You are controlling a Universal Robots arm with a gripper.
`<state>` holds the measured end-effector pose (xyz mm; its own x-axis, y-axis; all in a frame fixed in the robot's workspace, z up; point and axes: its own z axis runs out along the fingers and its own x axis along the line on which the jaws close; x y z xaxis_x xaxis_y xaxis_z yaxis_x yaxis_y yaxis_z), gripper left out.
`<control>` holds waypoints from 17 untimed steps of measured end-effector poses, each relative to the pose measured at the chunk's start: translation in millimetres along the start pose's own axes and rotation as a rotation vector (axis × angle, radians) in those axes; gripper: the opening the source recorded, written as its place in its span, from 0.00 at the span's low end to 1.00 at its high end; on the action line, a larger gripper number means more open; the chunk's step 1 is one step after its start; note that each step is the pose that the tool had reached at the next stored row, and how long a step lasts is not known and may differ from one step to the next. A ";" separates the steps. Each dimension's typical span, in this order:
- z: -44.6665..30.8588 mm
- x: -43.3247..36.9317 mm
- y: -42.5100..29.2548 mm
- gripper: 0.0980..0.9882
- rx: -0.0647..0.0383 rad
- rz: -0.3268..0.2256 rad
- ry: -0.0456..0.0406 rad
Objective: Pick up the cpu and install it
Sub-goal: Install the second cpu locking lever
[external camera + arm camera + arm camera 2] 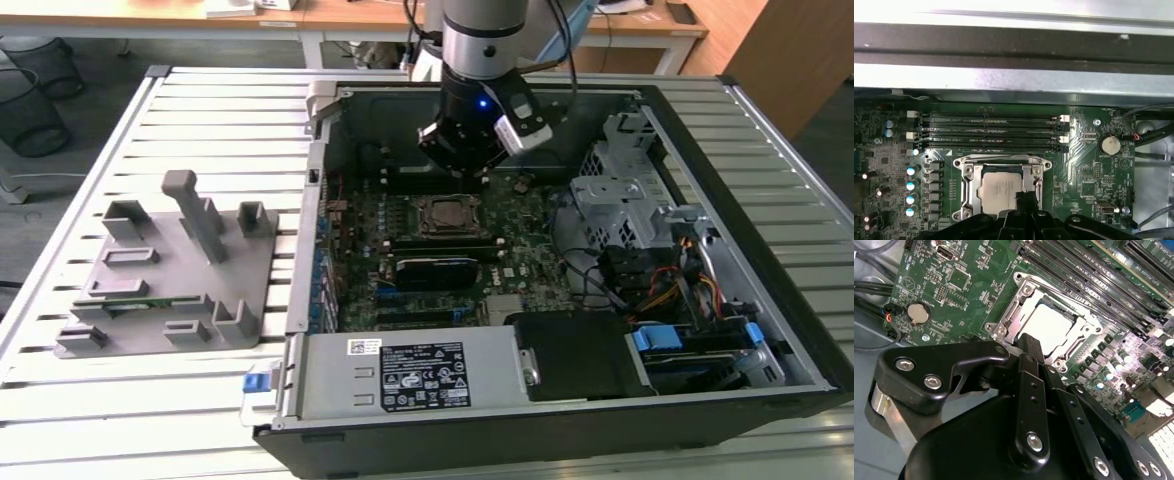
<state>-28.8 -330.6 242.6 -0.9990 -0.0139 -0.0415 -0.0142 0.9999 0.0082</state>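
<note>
The cpu (445,215), a flat silver-grey square, lies in the metal-framed socket (445,198) on the green motherboard inside the open computer case. Both wrist views show the cpu (1046,325) (999,189) lying flat within the frame. My gripper (465,170) hangs above the board just behind the socket, toward the case's back wall. Its black fingers (1029,347) are pressed together with nothing between them, and the fingertip (1026,199) hovers over the cpu's edge, apart from it.
A grey holder plate (174,270) with upright blocks lies on the slatted table at the exterior view's left. A black heatsink block (434,270) sits in front of the socket. Memory slots (989,132), a coin battery (1110,145), the drive cage (621,200) and the power supply (414,370) surround it.
</note>
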 end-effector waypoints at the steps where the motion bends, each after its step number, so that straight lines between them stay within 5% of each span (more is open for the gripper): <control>1: -1.0 0.0 0.0 0.01 0.000 0.000 0.0001; 10: -3.1 -0.2 -0.6 0.01 0.000 0.000 0.0059; 17: -3.2 0.0 -8.9 0.01 -0.004 0.000 0.0065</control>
<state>-28.8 -339.5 245.7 -0.9993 -0.0138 -0.0349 -0.0143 0.9998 0.0120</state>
